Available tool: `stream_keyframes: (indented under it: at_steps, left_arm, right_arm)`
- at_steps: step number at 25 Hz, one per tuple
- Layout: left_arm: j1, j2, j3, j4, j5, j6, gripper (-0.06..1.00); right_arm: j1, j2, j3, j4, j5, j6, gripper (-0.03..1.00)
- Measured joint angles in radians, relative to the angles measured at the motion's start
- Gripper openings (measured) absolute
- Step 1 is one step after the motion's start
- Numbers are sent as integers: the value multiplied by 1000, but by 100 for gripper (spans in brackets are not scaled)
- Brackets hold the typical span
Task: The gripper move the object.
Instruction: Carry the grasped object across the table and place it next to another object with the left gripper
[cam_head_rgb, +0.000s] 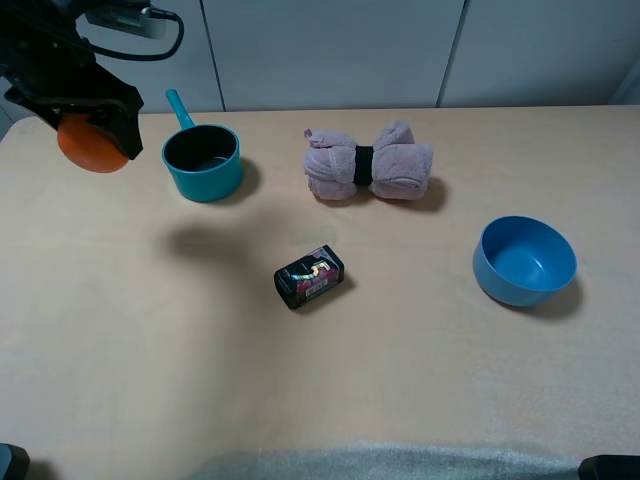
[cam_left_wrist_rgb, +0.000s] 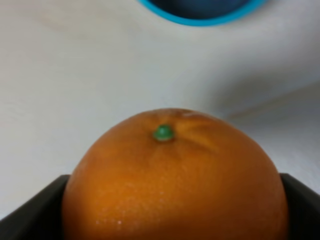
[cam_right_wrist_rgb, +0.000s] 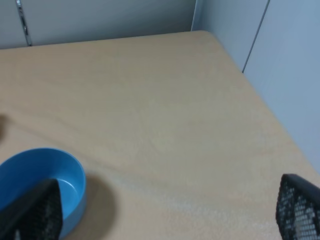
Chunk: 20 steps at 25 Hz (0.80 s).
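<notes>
Fruit (cam_head_rgb: 88, 152), round and orange, sits clamped in the left jaws, raised off the desk (cam_head_rgb: 150, 350) with the teal pot (cam_head_rgb: 203, 160) just beside them. Only the left wrist view shows its green stem nub (cam_left_wrist_rgb: 163, 133) and black fingers (cam_left_wrist_rgb: 30, 215) pressed to either side. The right wrist view alone shows the right jaws spread wide and empty, with the blue bowl (cam_right_wrist_rgb: 75, 192) just past one finger.

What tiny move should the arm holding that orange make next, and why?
Probably lower it gently. The left gripper is clamped on the orange and hangs clear above the table, left of the teal pot, so the fruit has yet to be set down; where exactly, the pictures do not say.
</notes>
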Motion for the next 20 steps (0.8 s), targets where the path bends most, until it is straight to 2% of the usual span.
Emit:
stream_keyframes:
  at_steps: [6,20]
  left_arm:
    - [83,30,-8,0,-43,-1,82]
    - [98,210,-170,0,-65,-1,82]
  right_arm:
    - [0,0,0,0,0,0,65]
    - [0,0,0,0,0,0,65]
